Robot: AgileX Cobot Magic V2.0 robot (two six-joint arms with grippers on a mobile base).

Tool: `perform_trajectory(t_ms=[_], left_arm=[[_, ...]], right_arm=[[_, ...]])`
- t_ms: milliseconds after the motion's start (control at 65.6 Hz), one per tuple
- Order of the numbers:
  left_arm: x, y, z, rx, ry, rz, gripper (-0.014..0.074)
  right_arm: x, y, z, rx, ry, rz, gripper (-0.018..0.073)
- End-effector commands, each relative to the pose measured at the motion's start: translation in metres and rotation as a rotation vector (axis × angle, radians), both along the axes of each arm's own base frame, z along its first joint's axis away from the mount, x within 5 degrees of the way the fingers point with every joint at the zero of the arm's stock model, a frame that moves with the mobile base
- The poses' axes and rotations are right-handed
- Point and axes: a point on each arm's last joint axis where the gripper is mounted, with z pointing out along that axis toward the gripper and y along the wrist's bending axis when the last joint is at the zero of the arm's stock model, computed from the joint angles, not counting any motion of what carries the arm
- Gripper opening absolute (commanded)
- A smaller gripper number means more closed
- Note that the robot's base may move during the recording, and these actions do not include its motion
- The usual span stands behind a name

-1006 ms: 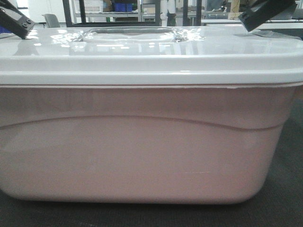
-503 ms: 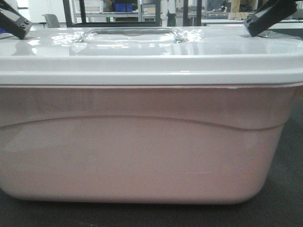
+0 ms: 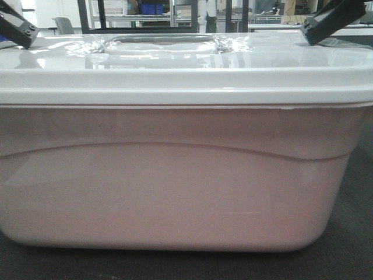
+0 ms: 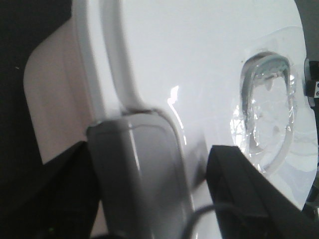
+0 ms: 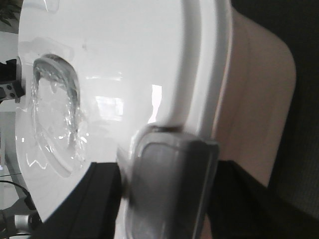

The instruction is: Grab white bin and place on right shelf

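Observation:
The white bin point(image 3: 175, 186) fills the front view, a pinkish tub under a glossy white lid point(image 3: 175, 64) with a recessed centre. My left gripper point(image 4: 152, 149) straddles the grey latch point(image 4: 139, 169) at the bin's left end. One of its fingers point(image 3: 16, 28) lies on the lid and the other under the rim, shut on it. At the right end, my right gripper point(image 5: 164, 167) is shut on the other grey latch point(image 5: 169, 189). Its upper finger point(image 3: 326, 22) presses on the lid. The right shelf is out of view.
The bin stands on a dark surface point(image 3: 355, 233). Far behind it are metal racks point(image 3: 111, 14) holding blue crates point(image 3: 152, 8), plus tables and a chair point(image 3: 63, 24).
The right gripper's finger came down and settled on the lid's right end. The left finger shifted slightly to the left. The bin has not visibly moved.

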Motion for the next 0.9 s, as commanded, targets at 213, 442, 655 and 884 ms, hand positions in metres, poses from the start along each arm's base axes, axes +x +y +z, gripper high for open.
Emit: perform_trajectory(t_ms=[213, 442, 655, 884], left_arm=[[-0.0098, -0.0076, 0.0187, -0.095, -0.003, -0.082, 0.0292], [-0.0098, -0.0070, 0.0183, -0.090, -0.003, -0.082, 0.0292], [-0.0099, -0.0070, 0.0182, -0.088, -0.003, -0.083, 0.0292], [-0.0090, -0.0017, 0.0199, -0.098, -0.005, -0.054, 0.0292]], right_arm=[[-0.0040, 0.0047, 0.0181, 0.079, -0.039, 0.025, 0.0435], [-0.0038, 0.0047, 0.0182, 0.079, -0.040, 0.023, 0.0435], [-0.0027, 0.0049, 0.0192, 0.091, -0.046, 0.010, 0.0435], [-0.0027, 0.0049, 0.0192, 0.091, -0.045, 0.011, 0.0435]])
